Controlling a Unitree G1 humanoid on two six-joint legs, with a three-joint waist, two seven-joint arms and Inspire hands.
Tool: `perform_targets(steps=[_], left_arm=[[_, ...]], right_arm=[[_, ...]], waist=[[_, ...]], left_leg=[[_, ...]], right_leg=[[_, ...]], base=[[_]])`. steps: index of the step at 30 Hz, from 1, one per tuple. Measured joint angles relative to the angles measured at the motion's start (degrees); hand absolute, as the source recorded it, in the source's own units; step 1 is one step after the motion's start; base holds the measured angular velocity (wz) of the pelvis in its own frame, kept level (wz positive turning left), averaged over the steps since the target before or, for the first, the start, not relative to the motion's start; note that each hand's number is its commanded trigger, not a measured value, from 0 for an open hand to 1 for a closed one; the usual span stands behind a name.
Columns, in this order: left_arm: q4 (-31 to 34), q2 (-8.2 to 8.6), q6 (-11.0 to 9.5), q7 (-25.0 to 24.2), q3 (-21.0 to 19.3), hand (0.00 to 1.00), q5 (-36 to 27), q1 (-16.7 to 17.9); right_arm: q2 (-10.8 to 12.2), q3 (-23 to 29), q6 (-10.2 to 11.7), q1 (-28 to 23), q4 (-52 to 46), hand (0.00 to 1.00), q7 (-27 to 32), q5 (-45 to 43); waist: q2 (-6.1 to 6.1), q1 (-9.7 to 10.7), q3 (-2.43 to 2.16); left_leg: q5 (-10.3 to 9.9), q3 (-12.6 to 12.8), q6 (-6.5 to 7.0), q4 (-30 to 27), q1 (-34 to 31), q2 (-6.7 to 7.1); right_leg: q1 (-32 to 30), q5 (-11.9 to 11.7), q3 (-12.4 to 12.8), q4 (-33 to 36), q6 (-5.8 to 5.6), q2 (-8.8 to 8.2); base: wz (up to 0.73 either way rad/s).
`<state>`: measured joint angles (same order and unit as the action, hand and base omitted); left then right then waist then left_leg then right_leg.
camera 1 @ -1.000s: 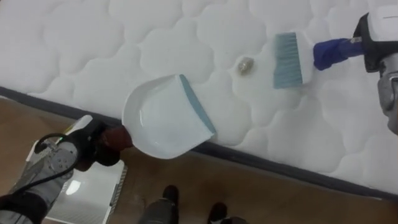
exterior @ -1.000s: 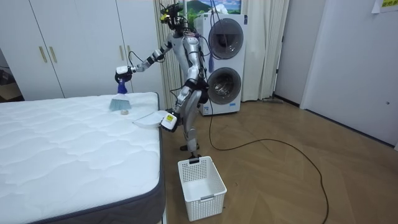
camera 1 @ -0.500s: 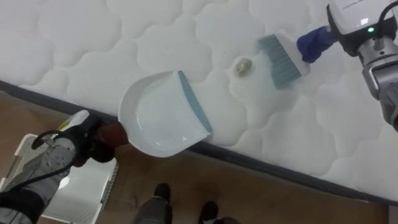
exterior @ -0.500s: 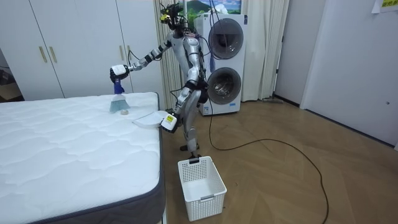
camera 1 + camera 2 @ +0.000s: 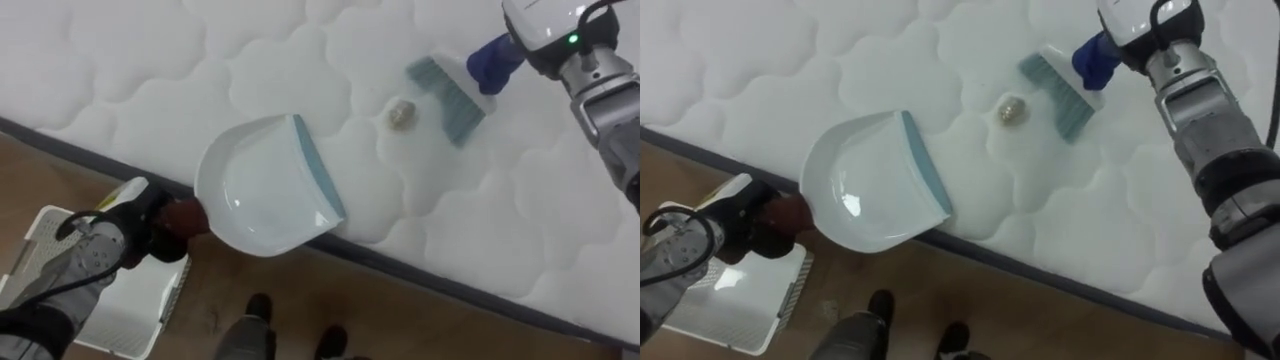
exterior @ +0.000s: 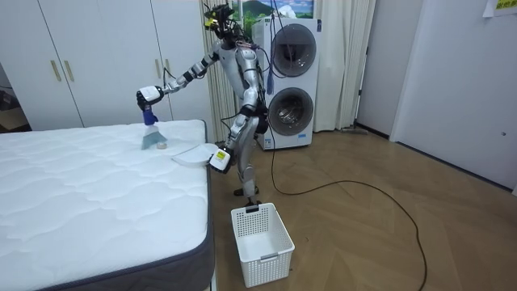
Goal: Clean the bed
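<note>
Silver-grey segmented forearms, black left hand (image 5: pixel 150 225), green indicator light.

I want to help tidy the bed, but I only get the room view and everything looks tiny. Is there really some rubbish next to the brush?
Observer: Yes. The eye views show a small crumpled lump lying on the mattress, right beside the bristles of the brush.
Operator: Is the dustpan on the proper side to catch it?
Observer: It is. The dustpan has its blue-grey lip turned toward the lump, so the lump lies between that lip and the brush.
Operator: Is anything inside the dustpan already?
Observer: No, its white inside is bare.
</note>
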<state>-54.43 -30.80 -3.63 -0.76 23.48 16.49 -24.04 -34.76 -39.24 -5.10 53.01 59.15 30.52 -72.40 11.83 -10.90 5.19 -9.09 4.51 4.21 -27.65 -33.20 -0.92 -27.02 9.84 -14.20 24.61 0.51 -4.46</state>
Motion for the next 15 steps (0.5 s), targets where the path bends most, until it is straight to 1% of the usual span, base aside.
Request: perform_targets(steps=[3,5,7,13,15], left_arm=[[0.0,0.15,0.0,0.1,0.0,1.0,0.0,0.0],[-0.4,0.9,0.5,0.3,-0.1,1.0,0.0,-0.1],[-0.4,1.27,0.8,0.4,-0.1,1.0,-0.1,-0.1],[-0.7,1.33,0.8,0.5,0.0,1.0,0.0,0.2],[-0.8,1.32,0.8,0.5,0.0,1.0,-0.1,0.3]], right_arm=[[1.1,-0.4,-0.4,0.0,-1.6,1.0,-0.1,-0.7],[2.3,-1.8,-1.2,0.0,-2.1,1.0,-0.6,-1.7],[2.8,-2.5,-1.3,0.0,-3.0,1.0,-1.0,-2.5],[4.4,-2.5,-1.3,0.0,-3.7,1.0,-3.3,-2.4],[5.4,-2.5,-1.4,0.0,-3.7,1.0,-4.1,-1.8]], waist=[[0.0,-0.1,0.0],[-0.01,-0.3,0.0],[-0.01,-0.3,0.0],[-0.14,-0.4,0.08],[-0.2,-0.4,0.1]], left_leg=[[0.0,-0.1,-0.02,0.1,0.1,0.0],[0.0,0.0,-0.06,0.6,0.5,0.13],[0.0,-0.1,-0.08,1.2,0.9,0.3],[0.1,-0.1,-0.12,1.4,2.0,0.36],[0.1,-0.1,-0.14,1.5,2.2,0.29]], right_leg=[[0.0,0.0,0.0,0.1,0.0,0.0],[0.2,0.0,-0.1,0.1,0.0,-0.16],[0.3,0.0,-0.1,0.0,0.0,-0.28],[1.4,0.0,-0.3,-0.2,0.0,-0.32],[1.9,0.0,-0.6,-0.9,0.0,-0.19]], base=[[0.0],[0.0],[0.0],[0.0],[0.0]])
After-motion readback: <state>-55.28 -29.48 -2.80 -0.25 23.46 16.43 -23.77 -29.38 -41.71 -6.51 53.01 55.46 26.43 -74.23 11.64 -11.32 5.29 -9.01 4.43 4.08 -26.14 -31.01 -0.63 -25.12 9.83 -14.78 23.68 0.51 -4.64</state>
